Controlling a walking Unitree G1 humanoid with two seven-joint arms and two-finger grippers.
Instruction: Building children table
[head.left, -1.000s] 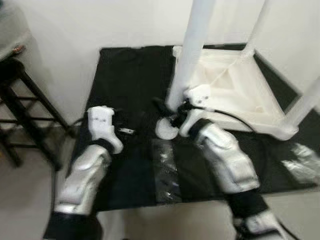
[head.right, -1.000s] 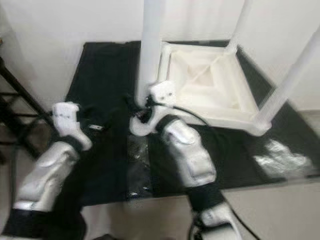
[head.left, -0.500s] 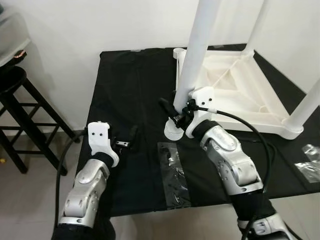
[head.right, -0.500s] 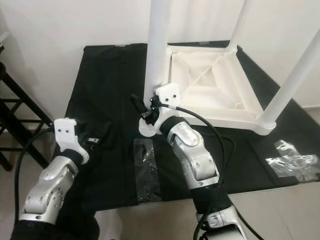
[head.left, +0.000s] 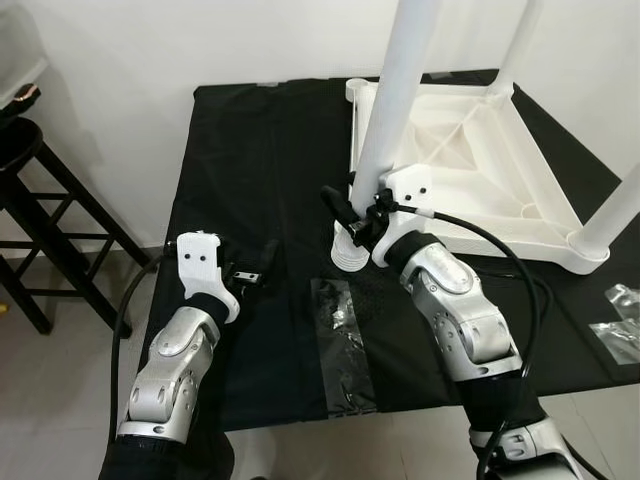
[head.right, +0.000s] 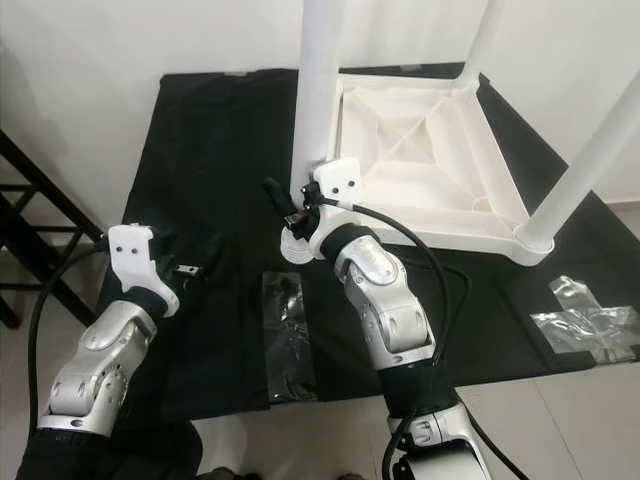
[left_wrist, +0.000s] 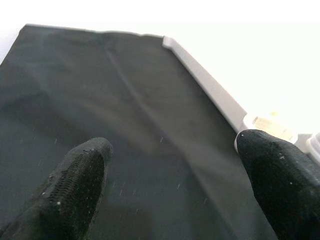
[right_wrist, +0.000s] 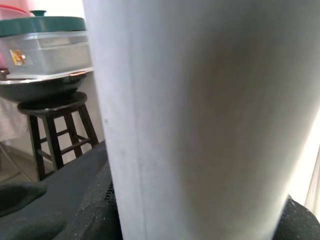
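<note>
Left eye view: black cloth (head.left: 260, 160) across centre of frame, on a table above pale floor. White tabletop (head.left: 470, 170), upside down, upper right; legs rising out of frame. Near leg (head.left: 395, 110) upper centre, its ribbed foot (head.left: 350, 250) on the cloth at centre. Right gripper (head.left: 350, 215) at centre, black fingers set either side of the leg's base, grasping it. Left gripper (head.left: 262, 272) left of centre, low over bare cloth, well apart from the leg. Clear plastic bag (head.left: 340, 340) lower centre on the cloth, between the arms. Second bag (head.left: 620, 325) at right edge. Black stool (head.left: 45, 210) at left edge.

Right eye view: same scene. Leg (head.right: 320, 90) upper centre; right gripper (head.right: 290, 210) at its base. Bag (head.right: 285, 340) lower centre. Tabletop (head.right: 420, 150) upper right.

Left wrist view: two black fingertips (left_wrist: 80, 170), lower left and lower right, spread wide with nothing between them. Cloth (left_wrist: 125, 110) beyond. White tabletop edge (left_wrist: 205, 85) running from upper centre to right.

Right wrist view: white leg (right_wrist: 200, 120) across centre and right, very close. Black finger (right_wrist: 97, 210) lower left, against the leg's side. Stool (right_wrist: 52, 120) at left, carrying a clear box with green lid (right_wrist: 45, 42).
</note>
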